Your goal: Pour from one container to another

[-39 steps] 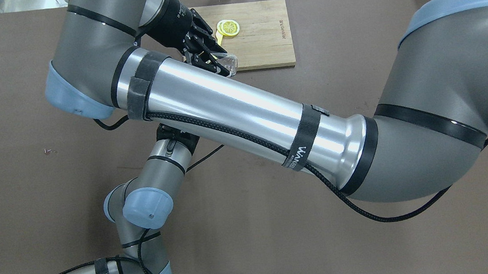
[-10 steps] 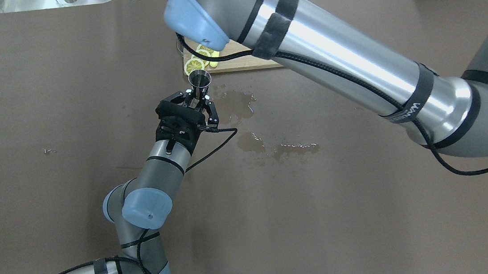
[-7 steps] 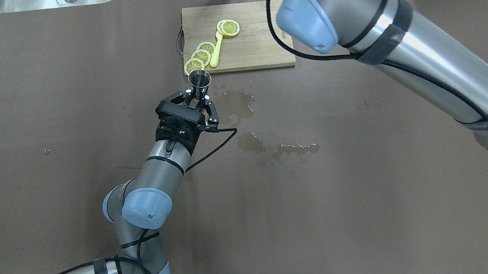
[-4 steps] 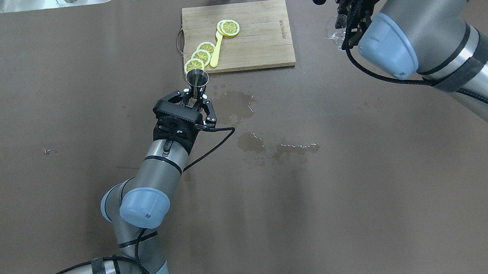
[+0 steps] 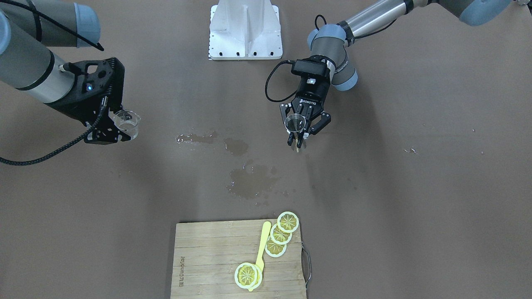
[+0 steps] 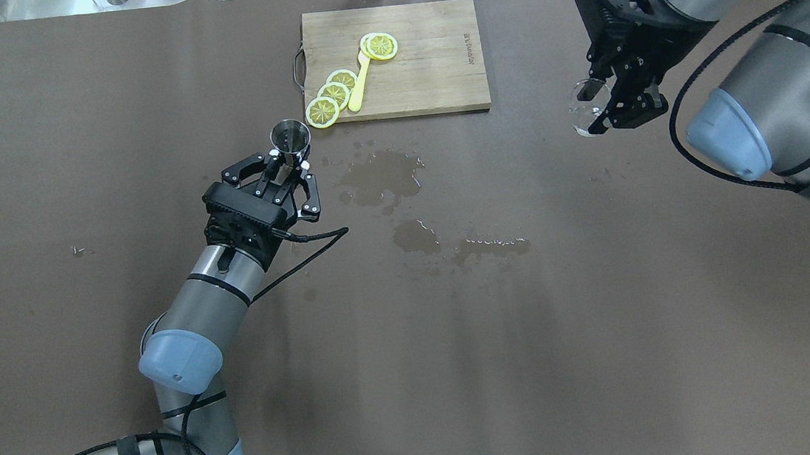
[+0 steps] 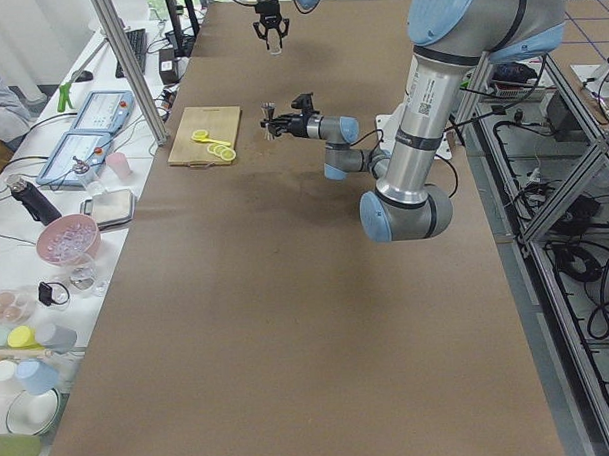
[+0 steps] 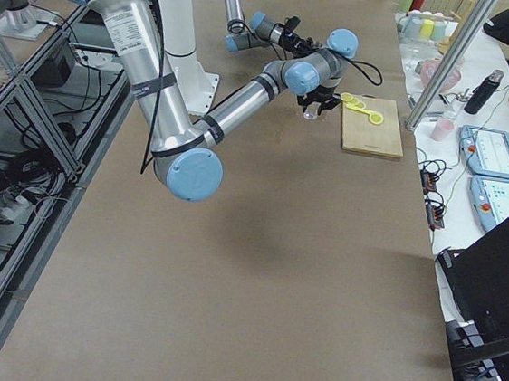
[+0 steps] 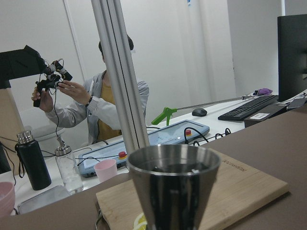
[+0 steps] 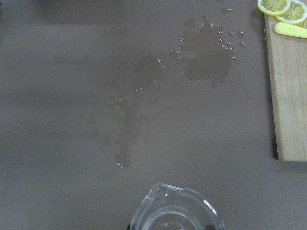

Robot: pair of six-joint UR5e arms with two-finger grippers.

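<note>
1. My left hand (image 6: 286, 170) is clamped on the narrow waist of the small shiny steel hourglass-shaped jigger (image 6: 290, 136). It holds the jigger upright, near the corner of the wooden cutting board (image 6: 434, 68) where the yellow lemon slices (image 6: 323, 110) lie. Gripping at the waist leaves the upper cone unobstructed to receive a pour.
2. My right hand (image 6: 605, 105) is clamped on the wall of the small clear glass tumbler (image 6: 582, 112). It holds the tumbler mouth-up above the brown counter (image 6: 606, 312), well apart from the jigger. I judge that this level attitude keeps any remainder from dripping.
3. Dark wet patches (image 6: 379, 176) lie on the counter between the two vessels. I take them for liquid that missed the jigger.
4. Only the left wrist view looks at the jigger (image 9: 175, 187) side-on at rim height. It shows a dark, glinting surface just inside the rim. This is probably liquid, though a reflection cannot be excluded.
5. The right wrist view looks down past the tumbler's rim (image 10: 175, 208). It shows a pouring lip and no liquid that I can make out, so I judge the pour finished.
6. The front-facing view shows both hands together, the left (image 5: 298, 135) and the right (image 5: 118, 131). The jigger's foot is clear of the counter.
</note>
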